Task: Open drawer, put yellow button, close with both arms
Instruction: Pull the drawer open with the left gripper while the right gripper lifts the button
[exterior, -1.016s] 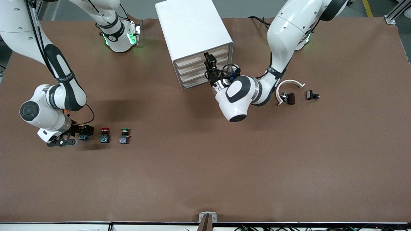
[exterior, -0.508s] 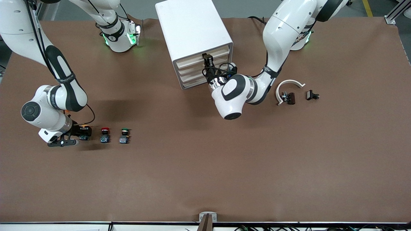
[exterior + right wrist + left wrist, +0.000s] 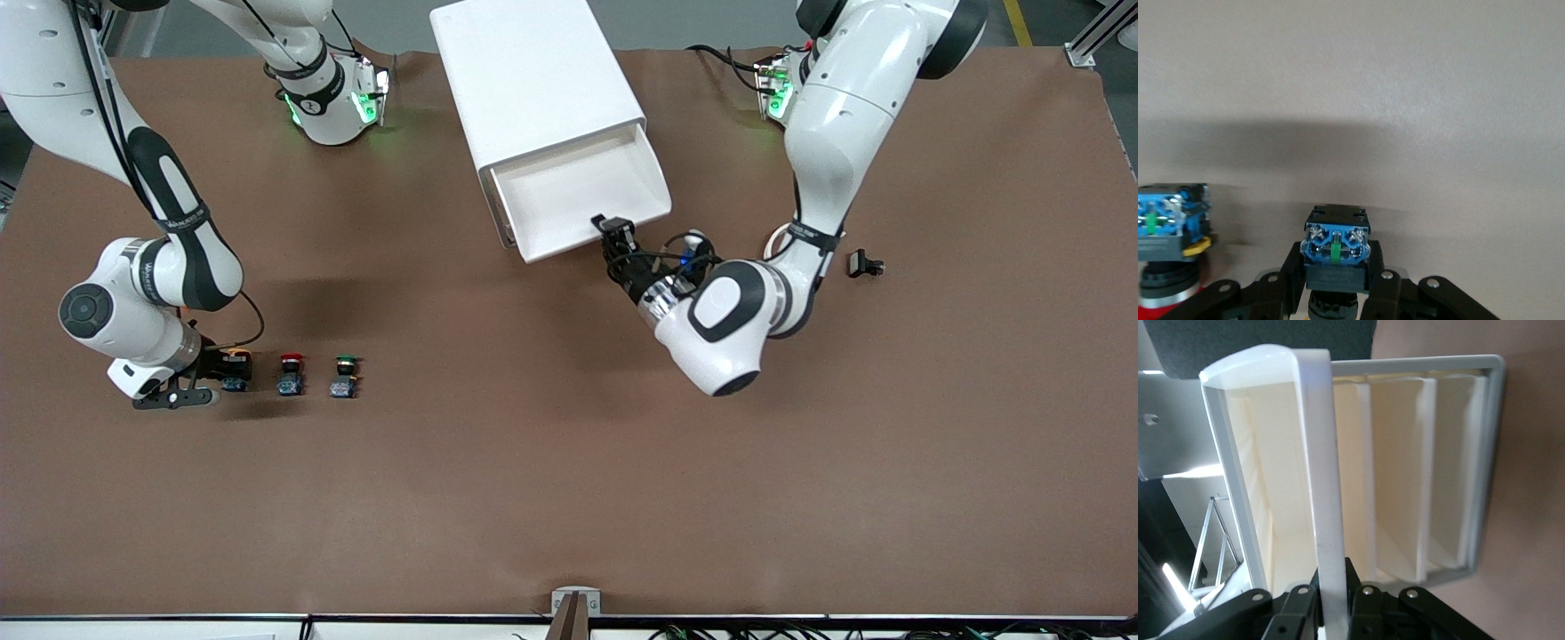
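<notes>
Brown paper-covered table [image 3: 569, 498], mid-task: at the right arm's end, the black two-finger right gripper [image 3: 233, 366] sits down at the table, fingers closed on the small yellow-capped push-button w/ black body and blue base [image 3: 235, 372]; the right wrist view shows that blue base [image 3: 1335, 245] pinched between the pads. Beside it toward the table's middle stand the red-capped push-button [image 3: 290, 374] and the green-capped one [image 3: 344, 376], close neighbours. From the yellow button, the white plastic drawer cabinet [image 3: 533, 80] lies at approx. 2 o'clock in the front view, its top white drawer [image 3: 578, 191] pulled well out. The black left gripper [image 3: 613, 229] is clamped on the drawer's front lip [image 3: 1321, 487]. Best practice, by judgement: lift straight up before travelling so the red neighbour isn't clipped; left arm holds the drawer steady; release low inside the tray.
</notes>
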